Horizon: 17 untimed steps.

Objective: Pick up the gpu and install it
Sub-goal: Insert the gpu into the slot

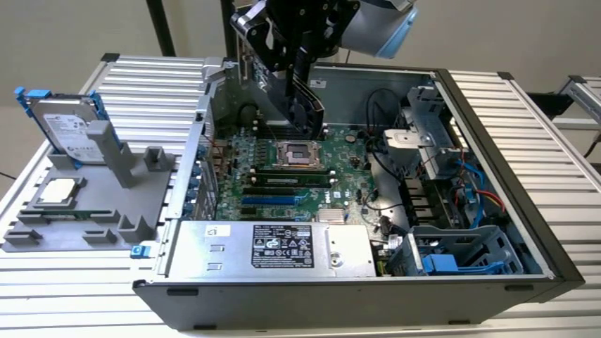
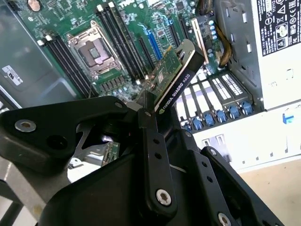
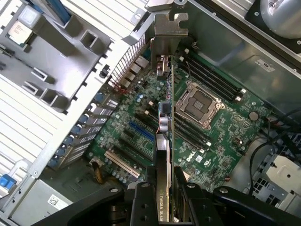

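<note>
My gripper point(image 1: 302, 67) is shut on the gpu point(image 1: 306, 102), holding it edge-on above the open computer case. The card hangs over the far end of the green motherboard point(image 1: 281, 179), clear of the board and near the CPU socket point(image 1: 298, 153). In the first wrist view the gpu point(image 3: 164, 122) runs away from the gripper point(image 3: 164, 190), its silver end bracket point(image 3: 167, 33) reaching toward the case's rear wall. Blue and black expansion slots point(image 3: 141, 132) lie beside it below. In the second wrist view a black finger point(image 2: 153, 155) presses the gpu's black cooler point(image 2: 178, 80).
A silver hard drive with blue rails point(image 1: 67, 125) and a small square CPU chip point(image 1: 58, 189) sit on a grey fixture point(image 1: 103, 211) at the exterior view's left. Inside the case are the power supply point(image 1: 281, 246), a drive cage point(image 1: 451, 253) and cables point(image 1: 469, 190).
</note>
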Each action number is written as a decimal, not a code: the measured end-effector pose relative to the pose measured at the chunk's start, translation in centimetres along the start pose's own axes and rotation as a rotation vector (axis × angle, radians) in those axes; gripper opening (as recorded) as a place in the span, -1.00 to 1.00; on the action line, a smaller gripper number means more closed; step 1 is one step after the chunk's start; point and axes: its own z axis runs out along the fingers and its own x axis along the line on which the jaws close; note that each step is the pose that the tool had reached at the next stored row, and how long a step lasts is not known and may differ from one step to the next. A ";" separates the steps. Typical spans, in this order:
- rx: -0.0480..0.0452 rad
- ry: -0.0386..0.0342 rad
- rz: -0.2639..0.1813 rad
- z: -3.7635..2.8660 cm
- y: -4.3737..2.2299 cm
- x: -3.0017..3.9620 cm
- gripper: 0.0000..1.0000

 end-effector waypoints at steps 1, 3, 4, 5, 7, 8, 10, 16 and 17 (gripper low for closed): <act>0.0000 0.0002 -0.002 0.00 0.00 0.00 -1.00; -0.0001 0.0007 -0.007 0.00 0.00 0.00 -1.00; -0.0002 0.0008 -0.010 0.00 0.00 0.00 -1.00; -0.0002 0.0011 -0.012 0.00 0.00 0.00 -1.00; -0.0002 0.0013 -0.015 0.00 0.00 0.00 -1.00; -0.0002 0.0014 -0.016 0.00 0.00 0.00 -1.00; -0.0002 0.0016 -0.017 0.00 0.00 0.00 -1.00; -0.0003 0.0015 -0.017 0.00 -0.04 -0.05 -1.00; -0.0004 0.0015 -0.017 0.00 -0.06 -0.08 -1.00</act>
